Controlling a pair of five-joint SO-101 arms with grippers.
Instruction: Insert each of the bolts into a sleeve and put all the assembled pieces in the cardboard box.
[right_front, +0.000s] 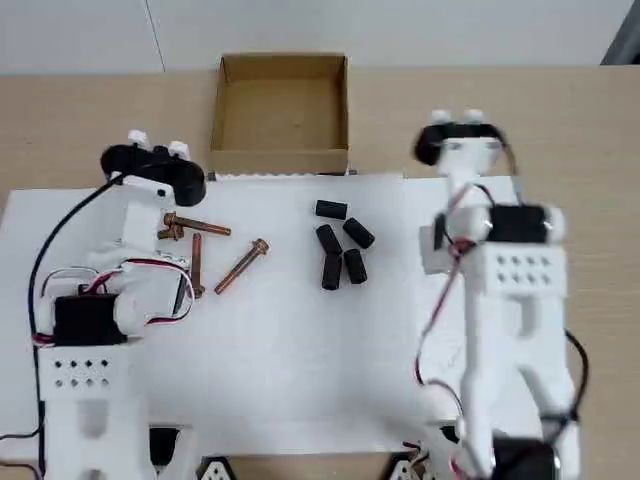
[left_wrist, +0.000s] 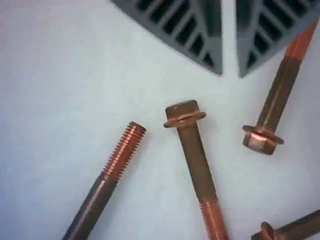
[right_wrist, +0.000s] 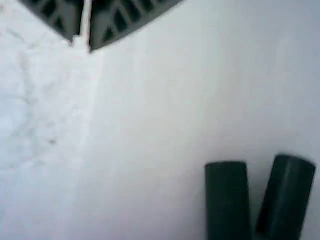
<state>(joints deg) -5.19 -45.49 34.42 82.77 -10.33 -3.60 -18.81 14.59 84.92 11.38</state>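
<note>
While the cardboard box (right_front: 280, 158) stands open at the far edge of the worktop (right_front: 90, 110), no bolt and no sleeve lies in it. In front of the box a white sheet (right_front: 300, 350) covers the worktop, and all the parts lie on it.

In the high view four bolts (right_front: 197, 262) lie in a loose group near the left arm (right_front: 135, 215), none of them inside a sleeve. Two of them meet close to the arm, and a slanted bolt (right_front: 241, 267) lies a little apart, on the side toward the sleeves. Five black sleeves (right_front: 331, 210) lie near the middle of the sheet, close together, between the bolts and the right arm (right_front: 505, 270).

The left gripper (left_wrist: 230, 74) hangs above the bolts. Its fingers (left_wrist: 192, 30) are a little apart and grip nothing; the white sheet shows in the gap. Just beside the fingertips lies the head of a middle bolt (left_wrist: 192, 155). A second bolt (left_wrist: 277, 97) runs along the edge of one finger, with its head near the middle one. The threaded end of a third bolt (left_wrist: 120, 162) lies on the other side of the middle bolt.

The right gripper (right_wrist: 81, 44) is above bare sheet. Its fingers (right_wrist: 127, 17) are almost closed, with a thin slit between them, and they hold nothing. Two sleeves (right_wrist: 226, 200) lie side by side, well apart from its fingertips.
</note>
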